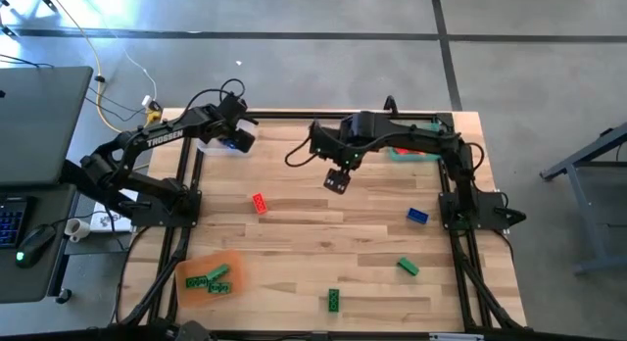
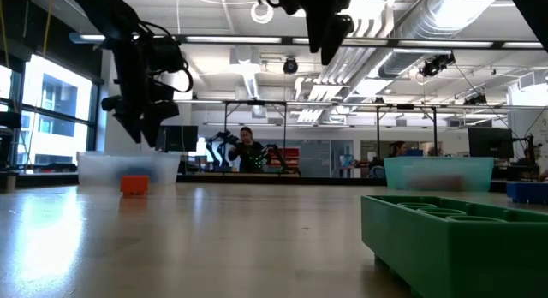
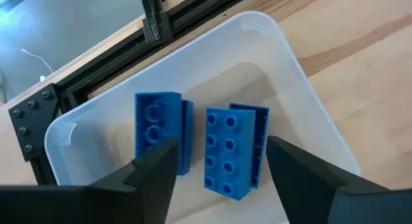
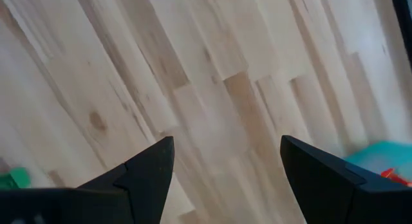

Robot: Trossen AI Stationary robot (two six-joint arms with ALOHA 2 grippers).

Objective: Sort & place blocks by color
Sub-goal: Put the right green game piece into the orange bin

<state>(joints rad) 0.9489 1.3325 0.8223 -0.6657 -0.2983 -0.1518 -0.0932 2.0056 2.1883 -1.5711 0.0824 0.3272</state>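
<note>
Blocks: four blue ones (image 3: 228, 150) lie in the clear tray (image 3: 302, 95) beneath the left gripper (image 3: 219, 169), jaws parted, apparently releasing there by colour. Right gripper (image 1: 336, 180) hovers mid-surface, jaws wide, empty; others lie scattered.

white "TROSSEN" lettering along the left arm (image 1: 162, 139), no other legible text
</note>
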